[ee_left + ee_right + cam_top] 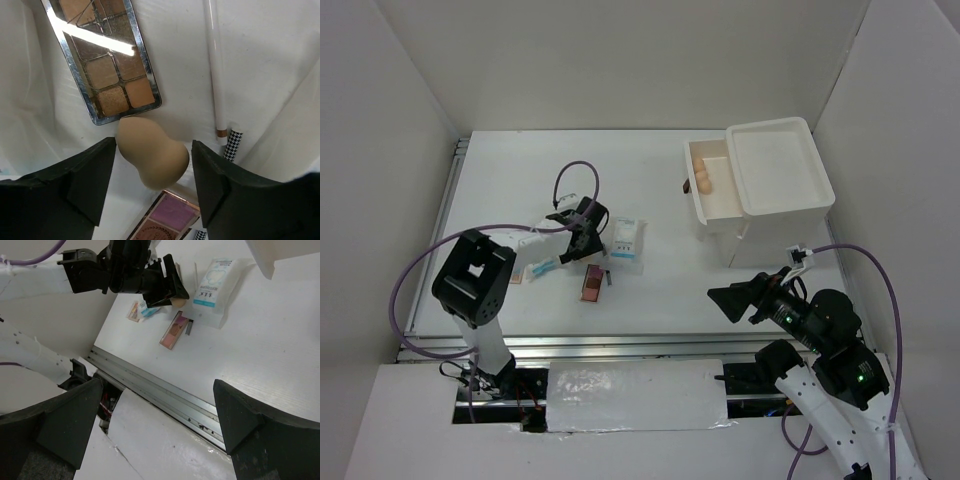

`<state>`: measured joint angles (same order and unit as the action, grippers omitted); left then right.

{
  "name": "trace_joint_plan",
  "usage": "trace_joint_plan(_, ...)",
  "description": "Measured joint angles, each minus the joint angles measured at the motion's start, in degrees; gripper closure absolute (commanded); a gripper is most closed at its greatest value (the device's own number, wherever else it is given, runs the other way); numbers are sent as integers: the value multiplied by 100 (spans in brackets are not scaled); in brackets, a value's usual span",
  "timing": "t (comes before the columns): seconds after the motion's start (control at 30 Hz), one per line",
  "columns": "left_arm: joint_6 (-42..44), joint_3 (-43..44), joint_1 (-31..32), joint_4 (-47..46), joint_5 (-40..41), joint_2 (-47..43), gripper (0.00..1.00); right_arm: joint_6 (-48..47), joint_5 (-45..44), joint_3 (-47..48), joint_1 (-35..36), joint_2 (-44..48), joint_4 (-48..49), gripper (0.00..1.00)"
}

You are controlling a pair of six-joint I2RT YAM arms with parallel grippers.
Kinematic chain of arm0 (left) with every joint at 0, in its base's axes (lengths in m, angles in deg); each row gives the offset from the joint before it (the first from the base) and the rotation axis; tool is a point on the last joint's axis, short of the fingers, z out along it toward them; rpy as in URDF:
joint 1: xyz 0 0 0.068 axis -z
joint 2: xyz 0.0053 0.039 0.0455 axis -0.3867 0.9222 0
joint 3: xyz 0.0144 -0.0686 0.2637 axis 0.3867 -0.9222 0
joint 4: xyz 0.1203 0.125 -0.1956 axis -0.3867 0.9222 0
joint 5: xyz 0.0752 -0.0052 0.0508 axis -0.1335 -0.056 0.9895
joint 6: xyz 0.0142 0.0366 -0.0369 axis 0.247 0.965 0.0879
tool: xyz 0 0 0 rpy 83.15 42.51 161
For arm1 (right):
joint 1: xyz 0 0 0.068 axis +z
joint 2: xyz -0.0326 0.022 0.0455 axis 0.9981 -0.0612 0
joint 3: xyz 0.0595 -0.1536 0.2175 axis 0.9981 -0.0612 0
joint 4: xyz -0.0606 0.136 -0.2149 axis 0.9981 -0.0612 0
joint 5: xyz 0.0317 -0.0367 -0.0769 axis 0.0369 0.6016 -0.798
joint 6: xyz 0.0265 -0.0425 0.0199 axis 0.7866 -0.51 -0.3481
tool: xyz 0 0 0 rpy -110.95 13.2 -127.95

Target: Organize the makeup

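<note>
Left tool (pixel 154 150): closing on a beige egg-shaped sponge (pixel 152 155), one finger at each side.
Sponge: lying between the brown palette (pixel 107 55) and the pink palette (pixel 167 217), overlapping the edges of both in the wrist view.
White pencil (pixel 215 65): lies on the worktop (pixel 670 300), beside the sponge and apart from it.
Packet (pixel 626 240): white and light blue, flat, just right of the left tool.
Right tool (pixel 157 390): fingers wide apart, holding nothing, well apart from the makeup.
Drawer box (pixel 770 180): far right; its open drawer holds the beige drawer sponges (pixel 700 178).
</note>
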<state>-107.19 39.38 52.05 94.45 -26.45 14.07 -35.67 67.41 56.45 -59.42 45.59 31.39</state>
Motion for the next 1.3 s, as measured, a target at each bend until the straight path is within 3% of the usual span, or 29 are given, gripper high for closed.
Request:
trace_joint_plan(0.03,-26,-2,0,-11,-20,48,41,0,-2,0,0,0,0,0)
trace_joint_plan(0.13,-138,-22,-2,-33,-50,76,71,0,-7,0,0,0,-2,0)
trace_joint_plan(0.17,-138,-24,-2,-42,-48,72,75,0,-9,0,0,0,-2,0)
trace_joint_plan(0.23,-142,-24,0,-44,-48,55,83,-2,-20,0,0,0,-4,0)
trace_joint_plan(0.43,-109,-26,291,385,249,-898,84,-20,-42,0,0,2,-4,0)
trace_joint_plan(0.57,260,181,765,229,219,-1923,82,-20,-48,0,0,2,-2,0)
trace_joint_plan(0.73,837,826,1040,-920,-798,-2295,79,-17,-122,28,0,2,-4,0)
trace_joint_plan(0.97,1292,3211,1272,-1867,-2090,-562,71,-22,-177,330,0,4,-90,0)
trace_joint_plan(1.1,1390,4332,1419,-1908,-2529,522,64,-66,-286,525,0,42,-225,0)
trace_joint_plan(1.13,1403,4621,1456,-1871,-2608,800,61,-76,-308,562,0,50,-247,0)
trace_joint_plan(1.3,1464,5838,1587,-1397,-2728,1934,13,-144,-402,702,0,59,-291,0)
